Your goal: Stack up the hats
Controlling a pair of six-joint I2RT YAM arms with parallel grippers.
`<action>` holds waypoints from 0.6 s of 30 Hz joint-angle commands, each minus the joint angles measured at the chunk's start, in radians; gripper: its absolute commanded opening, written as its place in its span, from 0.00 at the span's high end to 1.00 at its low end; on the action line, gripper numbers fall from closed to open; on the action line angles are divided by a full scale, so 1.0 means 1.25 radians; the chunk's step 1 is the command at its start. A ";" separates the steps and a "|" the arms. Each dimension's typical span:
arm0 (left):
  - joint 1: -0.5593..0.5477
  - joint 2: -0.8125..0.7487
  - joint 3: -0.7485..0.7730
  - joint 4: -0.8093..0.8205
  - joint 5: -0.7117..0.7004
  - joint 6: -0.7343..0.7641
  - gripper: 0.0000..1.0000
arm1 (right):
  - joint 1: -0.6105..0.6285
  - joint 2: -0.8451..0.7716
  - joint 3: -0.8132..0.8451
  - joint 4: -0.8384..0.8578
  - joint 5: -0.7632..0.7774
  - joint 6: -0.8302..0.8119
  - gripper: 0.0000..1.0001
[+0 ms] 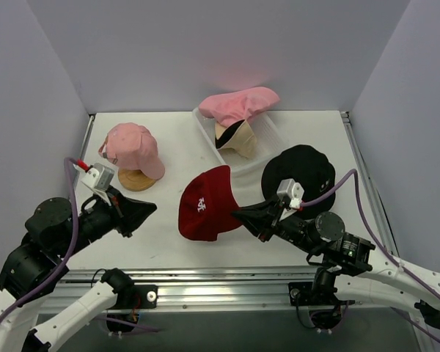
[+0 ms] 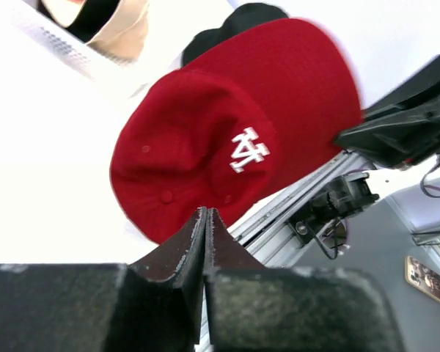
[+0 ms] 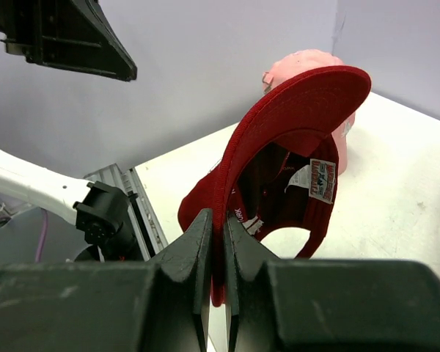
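Observation:
A red cap with a white logo hangs in the air above the table's front. My right gripper is shut on the red cap's rim, seen edge-on between the fingers. My left gripper is shut on nothing, its tips just short of the red cap. A pink cap sits on a wooden stand at the back left. A black bucket hat lies to the right. A pink bucket hat rests over a tan bucket hat.
A white mesh basket at the back middle holds the tan and pink bucket hats. A metal rail runs along the table's near edge. Grey walls close in the back and both sides.

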State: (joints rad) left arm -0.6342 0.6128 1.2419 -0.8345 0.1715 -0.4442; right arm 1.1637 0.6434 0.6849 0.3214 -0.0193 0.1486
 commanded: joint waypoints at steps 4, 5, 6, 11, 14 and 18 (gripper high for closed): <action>0.001 0.030 -0.075 -0.023 -0.044 0.028 0.53 | -0.006 0.061 0.086 0.068 0.057 0.044 1.00; 0.001 0.028 -0.084 0.012 -0.016 0.029 0.50 | -0.004 0.082 0.106 0.057 0.101 0.059 1.00; 0.001 0.024 -0.089 0.027 0.007 0.033 0.47 | -0.006 0.101 0.126 0.050 0.135 0.060 1.00; 0.001 0.030 0.011 0.011 -0.094 0.039 0.30 | -0.006 0.267 0.311 0.055 0.061 -0.005 1.00; 0.001 0.092 0.141 -0.059 -0.183 0.056 0.28 | -0.008 0.351 0.420 0.079 -0.028 -0.054 1.00; 0.002 0.198 0.308 -0.134 -0.371 0.085 0.22 | -0.044 0.456 0.544 0.132 -0.134 -0.066 1.00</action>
State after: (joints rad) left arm -0.6342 0.7902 1.5028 -0.9360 -0.0860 -0.3798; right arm 1.1419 1.1664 1.2362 0.3374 -0.0563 0.1062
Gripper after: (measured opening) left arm 0.766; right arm 0.041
